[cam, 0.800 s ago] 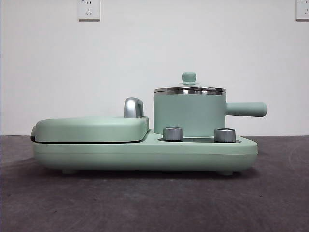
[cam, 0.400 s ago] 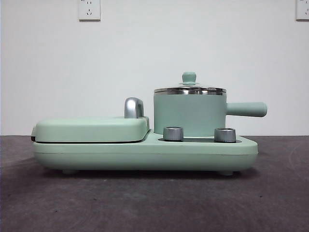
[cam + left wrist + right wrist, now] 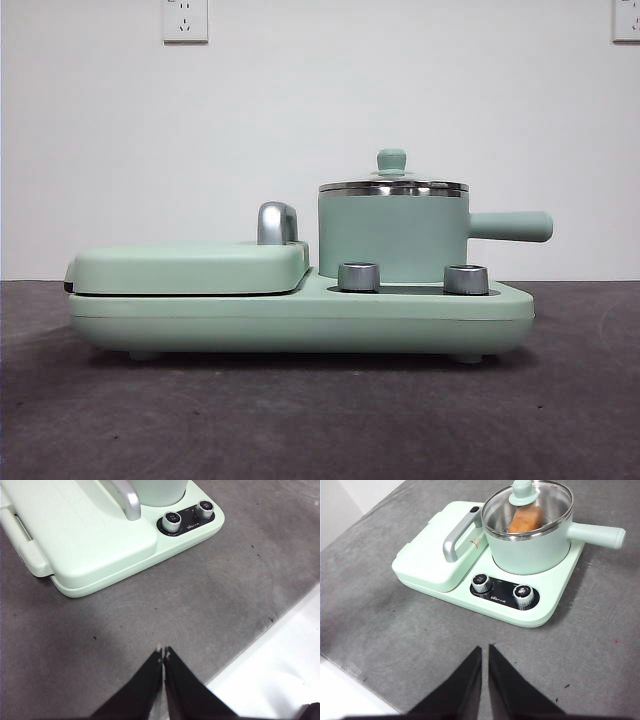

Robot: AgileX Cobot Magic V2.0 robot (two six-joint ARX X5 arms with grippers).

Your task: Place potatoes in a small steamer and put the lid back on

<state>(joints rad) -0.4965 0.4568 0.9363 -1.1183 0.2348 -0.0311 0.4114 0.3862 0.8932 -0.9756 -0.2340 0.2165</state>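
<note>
Potato in the lidded steamer, both arms clear of it.

The potato (image 3: 525,519) lies inside the steamer (image 3: 392,238), seen through the glass lid (image 3: 529,502) that sits on the steel rim. The steamer stands on the cooker base (image 3: 300,315), beside the griddle cover (image 3: 190,267). The left gripper (image 3: 163,652) and right gripper (image 3: 485,650) hover over the table (image 3: 320,420), jaws nearly closed, holding nothing.

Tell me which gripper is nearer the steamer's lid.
Probably right, though neither is close. The right gripper hangs over bare table in front of the dials, facing the lid. The left gripper hangs off the griddle end, near the table's edge, the lid out of its view.
</note>
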